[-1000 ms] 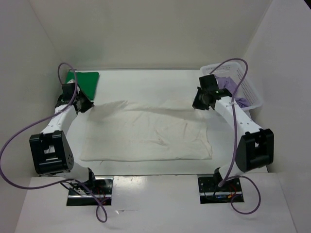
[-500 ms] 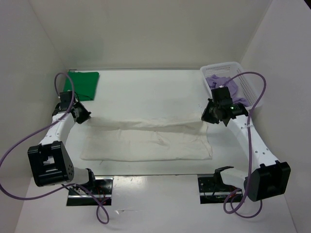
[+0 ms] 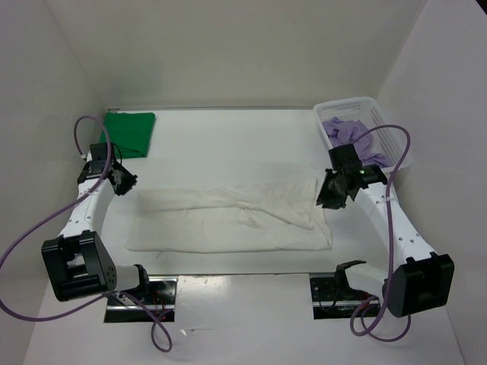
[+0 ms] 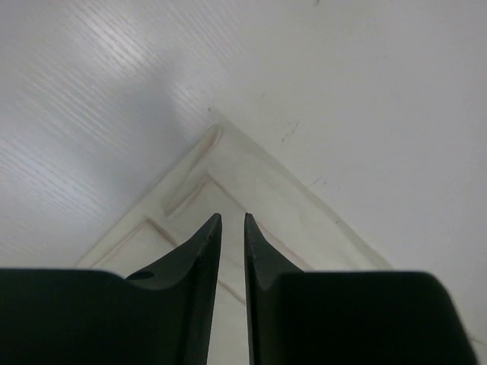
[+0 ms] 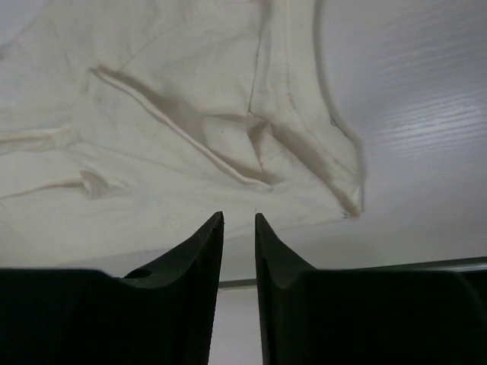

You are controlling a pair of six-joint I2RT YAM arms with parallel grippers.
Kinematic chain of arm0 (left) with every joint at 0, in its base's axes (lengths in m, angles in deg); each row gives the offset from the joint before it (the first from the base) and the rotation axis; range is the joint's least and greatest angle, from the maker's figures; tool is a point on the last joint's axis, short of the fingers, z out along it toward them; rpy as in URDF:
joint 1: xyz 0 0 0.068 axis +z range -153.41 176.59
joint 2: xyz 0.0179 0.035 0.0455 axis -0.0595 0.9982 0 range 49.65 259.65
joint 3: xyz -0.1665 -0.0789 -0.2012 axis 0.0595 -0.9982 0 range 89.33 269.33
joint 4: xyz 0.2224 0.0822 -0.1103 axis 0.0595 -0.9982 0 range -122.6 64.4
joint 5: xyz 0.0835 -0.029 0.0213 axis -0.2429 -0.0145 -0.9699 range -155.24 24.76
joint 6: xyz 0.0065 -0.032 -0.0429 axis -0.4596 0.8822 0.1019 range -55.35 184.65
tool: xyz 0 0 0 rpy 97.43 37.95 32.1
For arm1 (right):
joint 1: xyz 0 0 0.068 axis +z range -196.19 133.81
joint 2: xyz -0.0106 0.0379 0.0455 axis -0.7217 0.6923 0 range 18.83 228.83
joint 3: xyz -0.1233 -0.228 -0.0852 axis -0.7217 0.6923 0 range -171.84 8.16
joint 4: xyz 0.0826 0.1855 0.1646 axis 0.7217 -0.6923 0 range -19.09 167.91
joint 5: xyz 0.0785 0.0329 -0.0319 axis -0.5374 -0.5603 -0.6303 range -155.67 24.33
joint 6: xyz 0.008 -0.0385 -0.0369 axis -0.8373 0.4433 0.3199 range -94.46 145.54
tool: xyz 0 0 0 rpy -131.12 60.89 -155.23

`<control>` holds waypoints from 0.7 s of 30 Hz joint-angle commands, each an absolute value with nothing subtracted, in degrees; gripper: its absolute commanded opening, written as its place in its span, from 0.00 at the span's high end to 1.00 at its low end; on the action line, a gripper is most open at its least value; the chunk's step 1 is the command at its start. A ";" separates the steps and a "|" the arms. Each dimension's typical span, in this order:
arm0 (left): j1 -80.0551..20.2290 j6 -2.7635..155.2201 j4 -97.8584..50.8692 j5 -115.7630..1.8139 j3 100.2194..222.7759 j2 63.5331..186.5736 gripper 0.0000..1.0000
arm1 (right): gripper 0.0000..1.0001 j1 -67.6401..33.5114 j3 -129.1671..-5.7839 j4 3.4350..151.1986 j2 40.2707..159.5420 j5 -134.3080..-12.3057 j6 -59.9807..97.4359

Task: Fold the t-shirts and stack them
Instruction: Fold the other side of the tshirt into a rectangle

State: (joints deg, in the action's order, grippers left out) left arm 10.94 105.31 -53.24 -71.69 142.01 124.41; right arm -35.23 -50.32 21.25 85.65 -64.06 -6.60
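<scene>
Operator: Creases are my worry on this step. The white t-shirt [image 3: 228, 220] lies on the table [image 3: 228, 137] as a long band, doubled lengthwise and rumpled toward its right end. I judge the next fold goes across it. To do that well, I'd pinch both layers together at one end's corners, or the upper layer will slide.

Spotter: Where are your hands relative to it?

Operator: The left gripper [image 3: 124, 182] hangs just off the band's far left corner. In my left wrist view that corner pokes out beyond the fingertips, not between them. The right gripper [image 3: 327, 199] is over the right end, with wrinkled cloth below it. On both, the jaws stand a narrow slit apart and hold nothing.

Spotter: So what would you do?

Operator: I'd spread the jaws wider, come down on the hem corners, lift low, and lay edge on edge.

Spotter: And the others?

Operator: The green t-shirt [image 3: 129, 131] sits folded at the table's far left corner, well apart. The lavender t-shirt [image 3: 348, 131] is bunched in the basket [image 3: 384, 114], far right.
</scene>
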 commanded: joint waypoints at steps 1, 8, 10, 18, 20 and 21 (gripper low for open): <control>11.26 107.63 -53.72 -72.71 148.29 123.21 0.75 | 0.69 -35.64 -50.98 17.80 83.25 -64.08 -6.36; 8.37 104.55 -44.77 -60.95 146.21 123.74 0.67 | 0.84 -32.05 -56.17 23.14 88.25 -65.48 -6.36; 5.40 104.55 -41.34 -60.32 143.83 124.44 0.66 | 0.97 -30.82 -56.18 30.05 92.55 -65.49 -7.07; 0.19 102.62 -38.96 -62.68 140.49 127.96 0.66 | 0.85 -25.02 -60.13 44.42 108.55 -65.76 -8.12; 0.19 102.62 -38.96 -62.69 139.87 128.57 0.66 | 0.73 -23.35 -60.66 45.83 112.50 -65.75 -7.50; -0.33 102.62 -38.96 -62.69 139.00 128.57 0.65 | 0.65 -22.82 -61.62 45.83 113.65 -65.75 -7.50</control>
State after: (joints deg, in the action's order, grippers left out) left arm 0.03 103.87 -41.61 -62.47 140.24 128.08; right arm -24.69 -57.90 40.18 111.55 -66.49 -7.87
